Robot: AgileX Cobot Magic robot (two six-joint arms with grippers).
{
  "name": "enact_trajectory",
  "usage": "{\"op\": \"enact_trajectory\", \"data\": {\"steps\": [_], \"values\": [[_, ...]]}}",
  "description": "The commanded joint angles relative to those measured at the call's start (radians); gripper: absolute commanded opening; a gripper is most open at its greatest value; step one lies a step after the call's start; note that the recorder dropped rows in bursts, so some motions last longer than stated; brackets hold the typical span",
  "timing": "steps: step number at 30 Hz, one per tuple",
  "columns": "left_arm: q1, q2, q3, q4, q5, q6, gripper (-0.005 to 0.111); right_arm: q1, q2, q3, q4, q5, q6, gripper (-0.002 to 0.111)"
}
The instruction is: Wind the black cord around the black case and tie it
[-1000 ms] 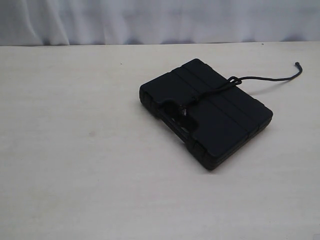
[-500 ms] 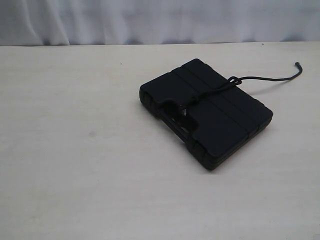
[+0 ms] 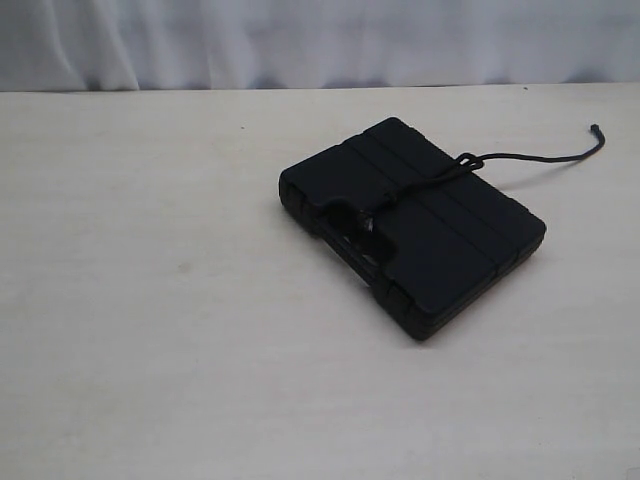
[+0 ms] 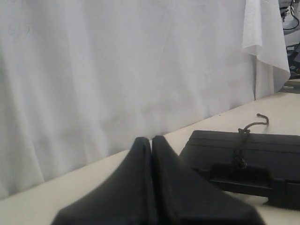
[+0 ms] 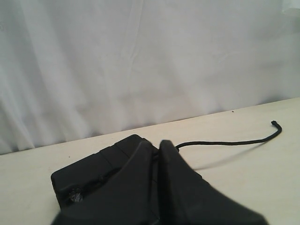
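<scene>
black cord [image 3: 530, 157]: lies along the lid of the black case [image 3: 440, 235], from the handle slot to the far edge, where it forms a small loop or knot.
cord tail: leaves the case at that far edge and trails over the table [image 3: 150, 320] toward the right of the exterior view. It ends in a blunt tip that curls slightly upward.
cord at the slot: drops into the cut-out; whether it passes under the case cannot be told.
black case: lies flat on the table, lid up, right of centre in the exterior view and turned at an angle. The handle slot faces the near left, and raised bands cross the lid.
left gripper [image 4: 151, 140]: fingers pressed together tip to tip, gripping nothing. It is apart from the case, which shows beyond it in the left wrist view with the cord across its lid.
right gripper [image 5: 156, 145]: fingers closed against each other, holding nothing. In the right wrist view it hides part of the case, and the cord tail lies on the table beyond.
white curtain [image 3: 300, 40]: hangs behind the far edge of the table.
</scene>
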Motion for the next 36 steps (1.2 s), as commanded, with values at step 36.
{"op": "enact_trajectory", "data": {"steps": [36], "values": [[0.392,-0.025,0.003,1.033,0.402,-1.087,0.000,0.001,-0.004,0.003,-0.004,0.007,0.003,0.004]]}}
